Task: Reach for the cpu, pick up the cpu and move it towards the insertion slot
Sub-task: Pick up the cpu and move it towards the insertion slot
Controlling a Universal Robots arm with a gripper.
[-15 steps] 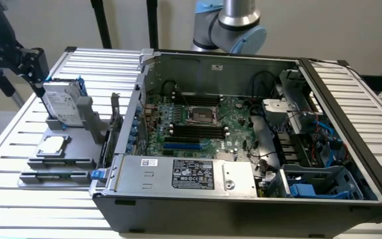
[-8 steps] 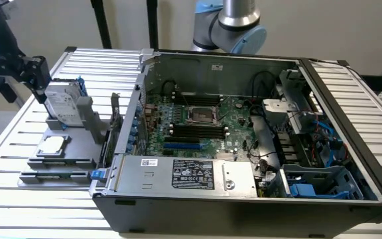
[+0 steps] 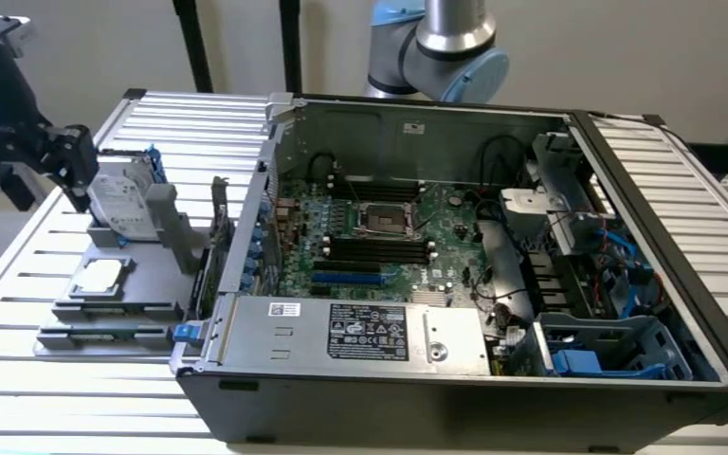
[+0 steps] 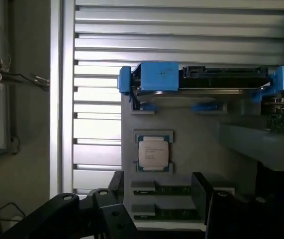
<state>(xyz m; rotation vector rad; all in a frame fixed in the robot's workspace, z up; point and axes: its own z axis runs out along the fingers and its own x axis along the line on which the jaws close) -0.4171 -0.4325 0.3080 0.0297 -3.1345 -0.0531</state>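
Note:
The cpu (image 3: pixel 101 276) is a small square chip with a silver top, lying flat in a grey holder on the slatted table at the exterior view's left, outside the computer case. In the wrist view the cpu (image 4: pixel 153 152) lies just beyond my fingertips. My gripper (image 3: pixel 50 182) hangs above and behind the holder, beside the hard drive, well apart from the chip. The gripper (image 4: pixel 154 201) is open with nothing between its black fingers (image 4: pixel 202 191). The insertion slot (image 3: pixel 387 220) is the silver-framed square socket on the green motherboard inside the open case.
A hard drive in a blue frame (image 4: pixel 206 79) stands on edge in the holder behind the cpu. Memory sticks (image 4: pixel 169 190) lie in slots in front of it. The case wall (image 3: pixel 244 237) rises between the holder and the motherboard. The arm's base (image 3: pixel 446 47) stands behind the case.

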